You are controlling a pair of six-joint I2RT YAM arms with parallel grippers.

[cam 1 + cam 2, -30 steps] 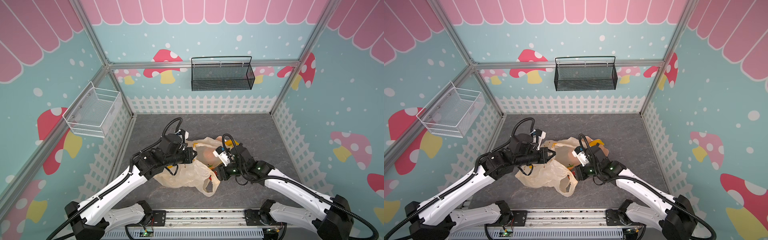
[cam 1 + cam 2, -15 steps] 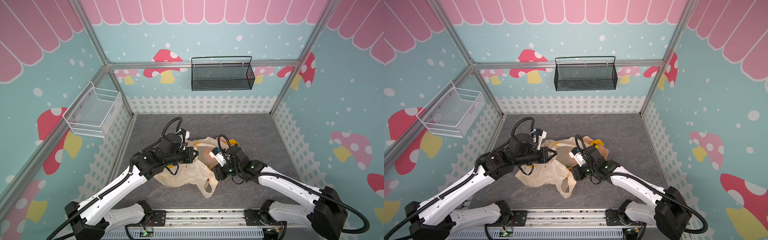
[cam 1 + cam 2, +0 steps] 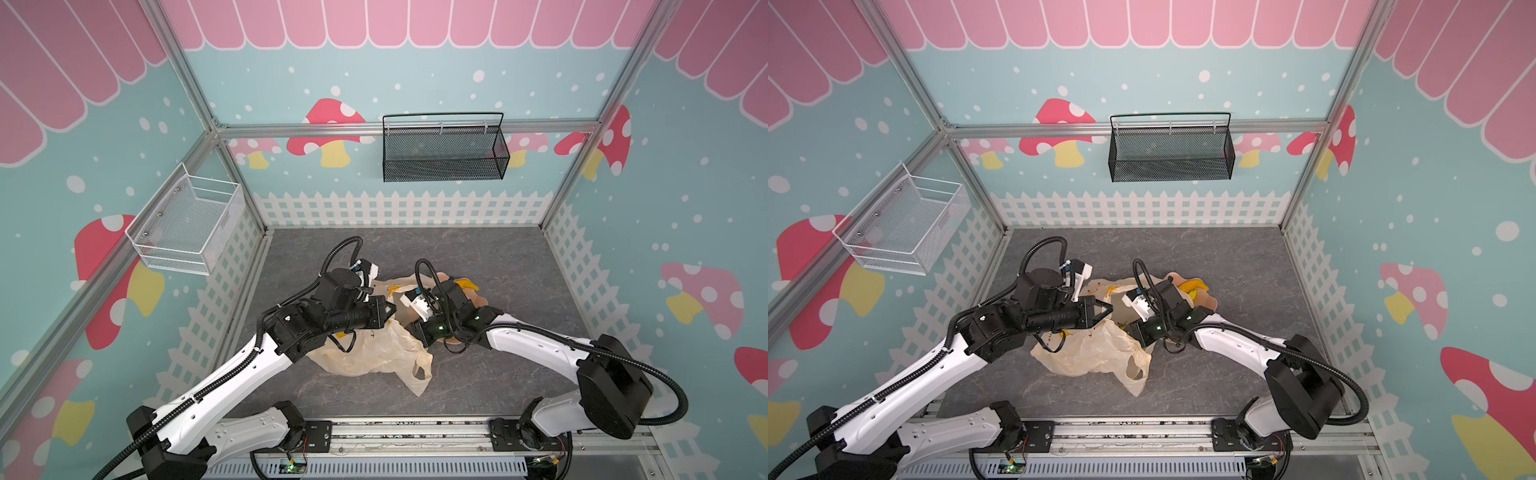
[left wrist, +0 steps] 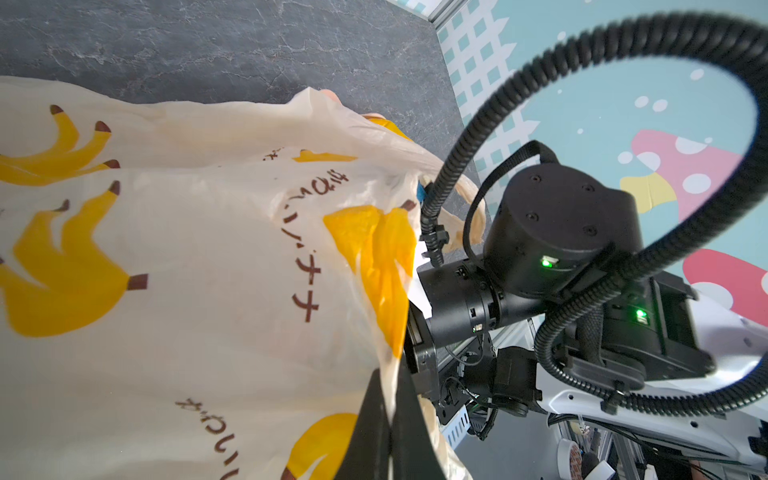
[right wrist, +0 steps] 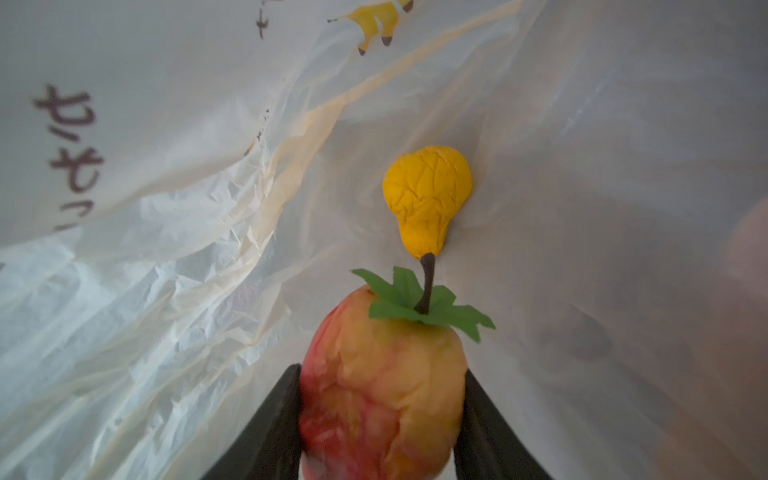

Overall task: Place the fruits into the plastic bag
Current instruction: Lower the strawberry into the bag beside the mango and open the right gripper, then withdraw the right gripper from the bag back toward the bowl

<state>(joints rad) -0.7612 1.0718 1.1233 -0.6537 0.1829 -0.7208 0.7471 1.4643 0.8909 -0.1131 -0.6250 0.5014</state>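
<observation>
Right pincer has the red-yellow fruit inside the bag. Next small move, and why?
Probably open the right pincer and drop the red-yellow fruit. Its wrist view shows the plastic bag on all sides and a yellow pear lying just ahead, so it looks deep enough; the left pincer is shut on the bag's edge.

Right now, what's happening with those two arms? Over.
Left gripper shut, pinching plastic bag. Right gripper holds red-yellow fruit inside the bag. Yellow pear lies ahead; nothing else in the way.
</observation>
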